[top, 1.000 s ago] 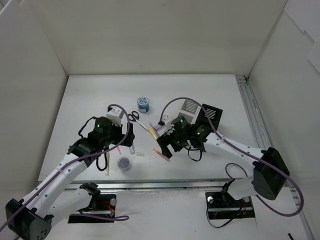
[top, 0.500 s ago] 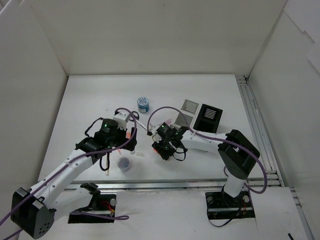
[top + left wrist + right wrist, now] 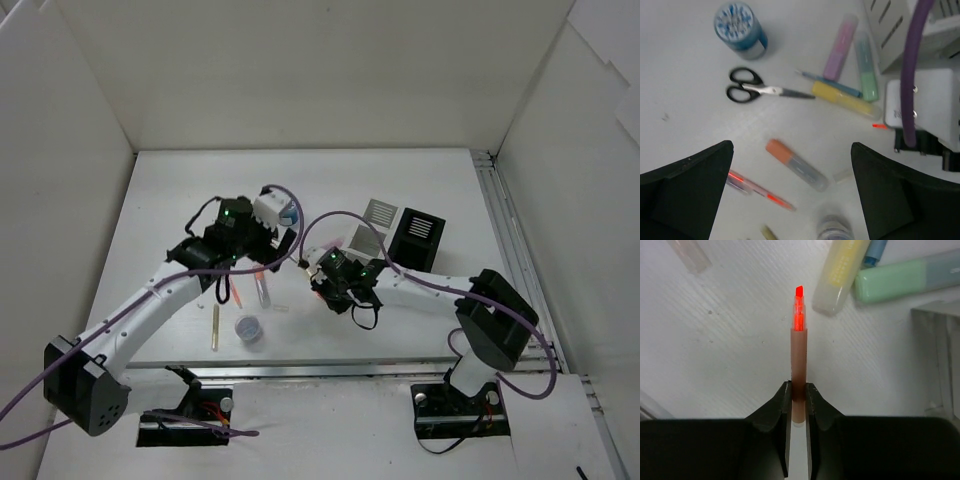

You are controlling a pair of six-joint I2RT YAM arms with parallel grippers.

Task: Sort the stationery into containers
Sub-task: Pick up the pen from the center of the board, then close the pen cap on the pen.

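**Q:** Which step of the sort is shown?

**A:** The carrying of 1 item. The right gripper point(image 3: 799, 390) has its 2 fingers pressed onto the barrel of an uncapped orange highlighter point(image 3: 799, 352). It pinches the barrel near the rear end, and the bright chisel tip points away from the wrist. In the top view the pair sits near the middle of the table point(image 3: 170, 190), just left of the white mesh organizer point(image 3: 378, 214) and the black mesh holder point(image 3: 418, 235). Whether the highlighter is clear of the surface cannot be told.

**Q:** And the other arm?

**A:** The left gripper point(image 3: 791, 150) is spread wide and holds nothing. It hangs over the unsorted items:
- a blue tin point(image 3: 740, 25)
- scissors point(image 3: 752, 91)
- a pink marker point(image 3: 840, 47)
- a green marker point(image 3: 869, 82)
- a yellow marker point(image 3: 840, 97)
- an orange-capped marker point(image 3: 790, 160)
- a purple jar point(image 3: 835, 230) at the lower edge of the view

With this many things on the table, the sort is judged to be at an early stage.

**Q:** What does the next move call for?

**A:** As a judgement:
- The lift should come first, because the yellow and green markers lie just ahead of the tip and a low sweep could push them.
- The arm then needs to swing right and away toward the 2 containers.
- The barrel should be tipped nearer to upright over 1 compartment before the fingers part.
- The bare tip could mark whatever it brushes.
- A small clear piece point(image 3: 842, 175) lying near the orange-capped marker may be a cap, but this cannot be confirmed.
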